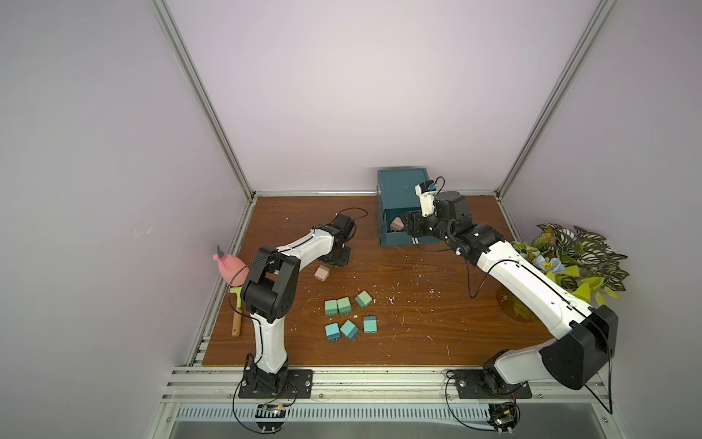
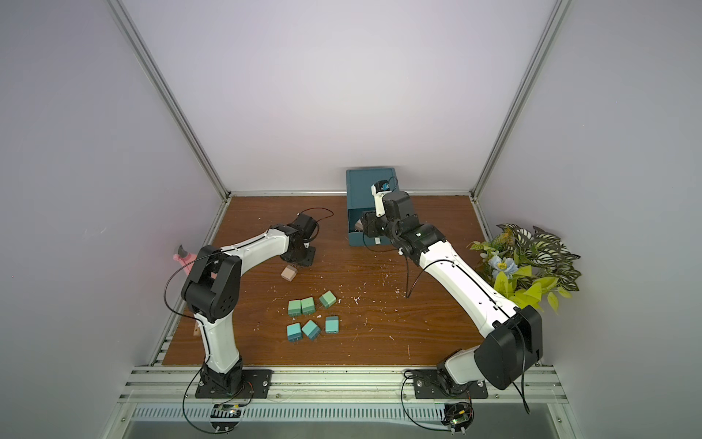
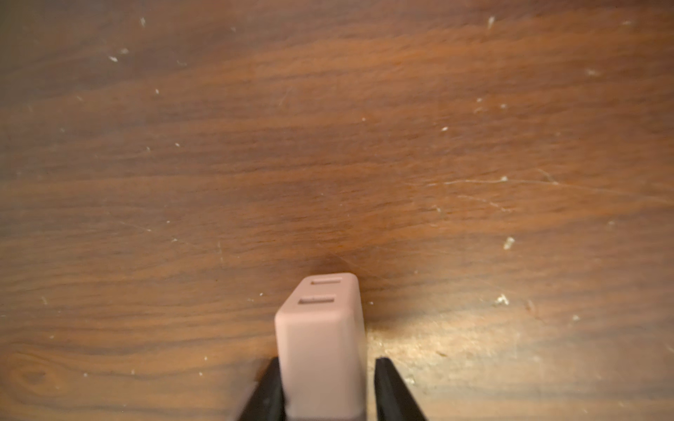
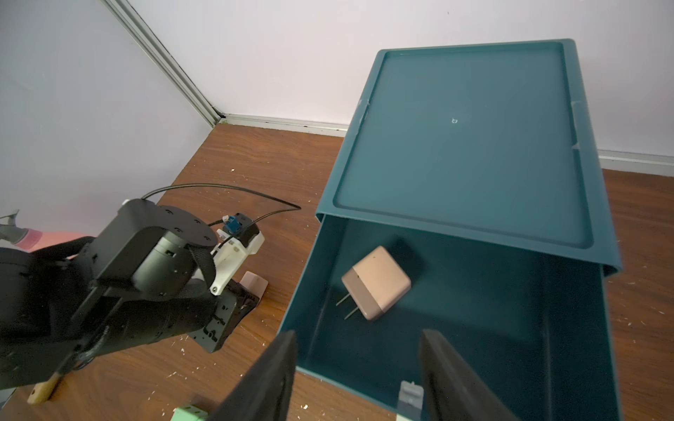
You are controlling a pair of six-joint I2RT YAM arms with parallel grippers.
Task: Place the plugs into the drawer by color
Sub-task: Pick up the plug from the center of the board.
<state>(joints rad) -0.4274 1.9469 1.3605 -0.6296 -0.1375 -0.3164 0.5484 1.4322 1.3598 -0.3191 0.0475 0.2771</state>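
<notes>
Left gripper (image 3: 327, 362) brackets a pale pink plastic cube plug (image 3: 317, 328); clamping unconfirmed. Judged light, rigid, slick: grip the flat sides. Right gripper (image 4: 359, 339) spread, empty, at the dark teal plastic drawer chest (image 4: 474, 145)'s six o'clock.

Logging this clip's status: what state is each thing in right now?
top drawer, pulled open.
stored pink plug, lying flat in it, prongs out.
other pink plug, on the table between the left jaws.
left gripper, jaws around that plug, grip unclear.
right gripper, jaws open, empty.
green plugs, three loose on the table.
blue plugs, three loose on the table.
</notes>
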